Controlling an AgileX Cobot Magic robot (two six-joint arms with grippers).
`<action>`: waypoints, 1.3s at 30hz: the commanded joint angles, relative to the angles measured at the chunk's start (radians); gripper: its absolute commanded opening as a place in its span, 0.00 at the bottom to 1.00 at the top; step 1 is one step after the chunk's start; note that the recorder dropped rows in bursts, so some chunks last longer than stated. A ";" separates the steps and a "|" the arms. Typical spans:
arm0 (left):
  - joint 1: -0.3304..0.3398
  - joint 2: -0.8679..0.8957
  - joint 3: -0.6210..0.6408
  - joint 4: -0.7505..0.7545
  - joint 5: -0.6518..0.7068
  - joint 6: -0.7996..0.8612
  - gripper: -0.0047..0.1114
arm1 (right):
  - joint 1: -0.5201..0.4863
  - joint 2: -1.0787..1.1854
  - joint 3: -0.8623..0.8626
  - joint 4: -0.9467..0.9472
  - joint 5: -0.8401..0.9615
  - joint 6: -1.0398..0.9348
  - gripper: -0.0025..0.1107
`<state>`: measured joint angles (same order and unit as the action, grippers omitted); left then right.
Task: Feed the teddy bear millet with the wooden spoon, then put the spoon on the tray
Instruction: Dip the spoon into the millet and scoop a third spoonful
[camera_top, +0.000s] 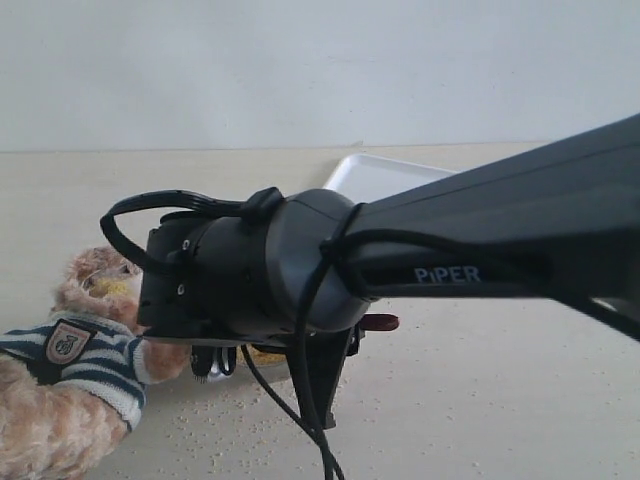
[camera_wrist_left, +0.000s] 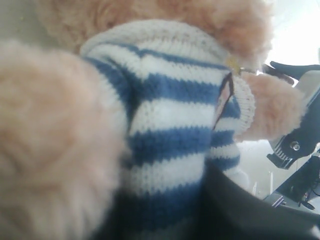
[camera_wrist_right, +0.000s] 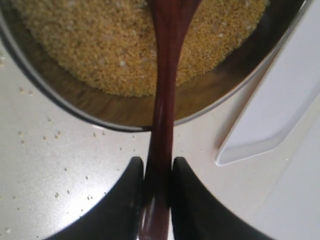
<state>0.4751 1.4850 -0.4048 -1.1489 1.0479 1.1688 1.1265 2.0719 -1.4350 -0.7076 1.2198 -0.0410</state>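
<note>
The teddy bear (camera_top: 70, 380) sits at the lower left of the exterior view, its striped shirt (camera_wrist_left: 170, 125) filling the left wrist view. My left gripper (camera_wrist_left: 165, 217) is pressed into that shirt, with a dark finger (camera_wrist_left: 240, 210) against the fabric. My right gripper (camera_wrist_right: 158, 162) is shut on the handle of the wooden spoon (camera_wrist_right: 162, 100). The spoon's round end dips into the millet (camera_wrist_right: 115, 45) in the steel bowl (camera_wrist_right: 210, 95). The handle's tip (camera_top: 380, 322) pokes out behind the right arm (camera_top: 450, 260), which hides most of the bowl. The white tray (camera_top: 385, 175) lies behind the arm.
Loose grains (camera_top: 230, 420) are scattered on the pale tabletop near the bowl and the bear. A corner of the tray (camera_wrist_right: 270, 120) lies close beside the bowl. Part of the right arm's gripper (camera_wrist_left: 300, 140) shows just past the bear's paw.
</note>
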 joint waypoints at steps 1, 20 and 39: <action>0.002 -0.008 -0.003 -0.013 0.021 0.005 0.08 | -0.001 -0.006 -0.038 0.048 0.001 -0.009 0.03; 0.002 -0.008 -0.003 -0.013 0.021 0.005 0.08 | -0.045 -0.010 -0.091 0.236 0.001 -0.020 0.03; 0.002 -0.008 -0.003 -0.013 0.021 0.005 0.08 | -0.122 -0.059 -0.091 0.309 0.001 -0.043 0.03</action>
<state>0.4751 1.4850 -0.4048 -1.1489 1.0479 1.1688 1.0175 2.0394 -1.5225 -0.4118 1.2184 -0.0736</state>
